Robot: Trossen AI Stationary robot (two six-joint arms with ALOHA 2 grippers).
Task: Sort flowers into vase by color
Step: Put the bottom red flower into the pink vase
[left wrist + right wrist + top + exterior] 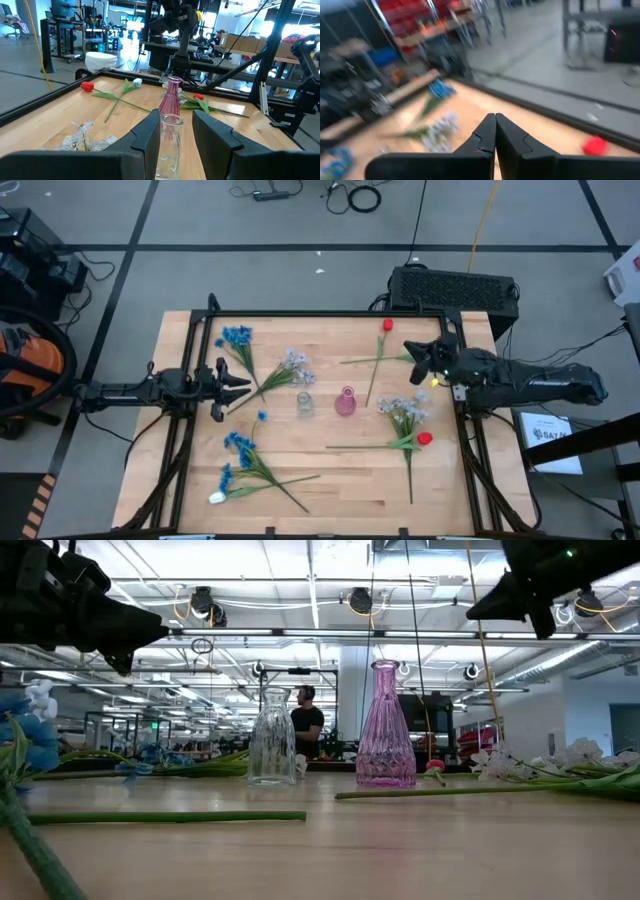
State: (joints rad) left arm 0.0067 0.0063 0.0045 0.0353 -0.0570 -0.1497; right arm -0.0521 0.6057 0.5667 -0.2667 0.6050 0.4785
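I see a light wood table (330, 480) with a black frame, a clear glass vase (304, 404) and a pink vase (345, 402) in the middle. Around them lie flowers with green stems: bright blue ones (236, 337), pale white-purple ones (295, 365), a red bud (387, 326) at the back, another red bud (425, 438) on my right side, and a white bud (216, 498) at the front. My two arms and their grippers are black, the left gripper (238, 383) and the right gripper (410, 350), and the floor is grey with dark lines.
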